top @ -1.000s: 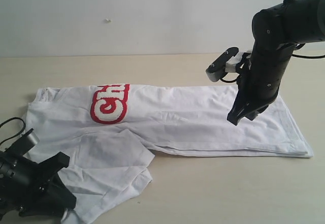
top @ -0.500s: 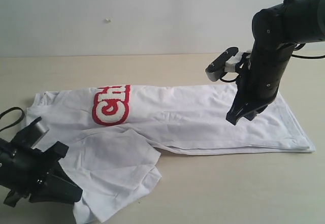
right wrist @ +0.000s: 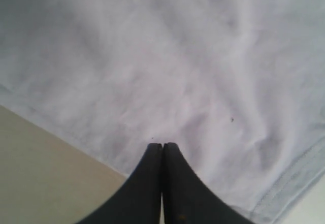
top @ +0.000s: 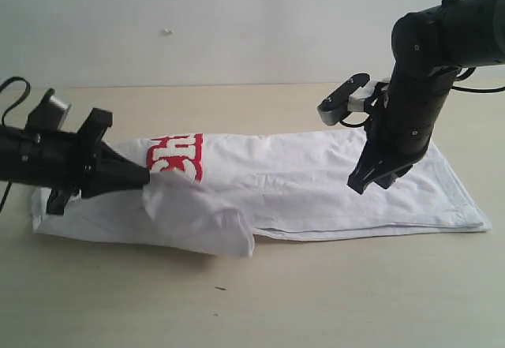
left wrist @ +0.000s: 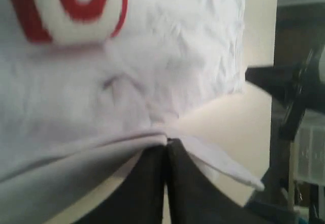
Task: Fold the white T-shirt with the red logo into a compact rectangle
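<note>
beige table [top: 355,301] holds the limp white t-shirt [top: 300,182], best taken by an edge. left gripper [top: 146,176] pinches a fold; right gripper [top: 357,188] closed, empty.

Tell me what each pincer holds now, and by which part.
Left pincer pinches the white T-shirt by a fold near the logo; right pincer holds nothing.

White T-shirt [top: 300,184] in left hand [top: 146,177]
</note>
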Robot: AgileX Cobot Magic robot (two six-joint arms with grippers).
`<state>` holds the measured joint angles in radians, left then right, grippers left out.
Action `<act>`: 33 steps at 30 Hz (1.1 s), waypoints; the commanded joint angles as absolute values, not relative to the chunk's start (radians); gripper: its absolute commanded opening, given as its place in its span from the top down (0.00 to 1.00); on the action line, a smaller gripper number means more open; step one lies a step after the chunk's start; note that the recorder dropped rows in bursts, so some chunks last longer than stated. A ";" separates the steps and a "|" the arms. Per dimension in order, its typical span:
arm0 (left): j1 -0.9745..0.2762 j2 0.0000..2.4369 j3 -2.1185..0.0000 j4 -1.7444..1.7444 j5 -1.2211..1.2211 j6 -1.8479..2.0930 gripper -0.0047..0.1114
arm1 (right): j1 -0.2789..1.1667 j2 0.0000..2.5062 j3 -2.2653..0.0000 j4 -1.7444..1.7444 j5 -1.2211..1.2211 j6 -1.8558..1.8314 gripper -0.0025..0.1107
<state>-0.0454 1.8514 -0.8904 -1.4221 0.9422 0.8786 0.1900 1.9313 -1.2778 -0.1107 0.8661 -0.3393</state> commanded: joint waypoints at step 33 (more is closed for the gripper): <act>0.068 2.033 -1.166 -1.196 0.947 0.878 0.96 | 0.187 1.919 -1.284 -0.051 0.844 -0.384 0.98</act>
<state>0.0687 2.0428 -1.1605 -1.3051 0.9188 0.8786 0.1900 1.9313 -1.2778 -0.0541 0.8560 -0.3771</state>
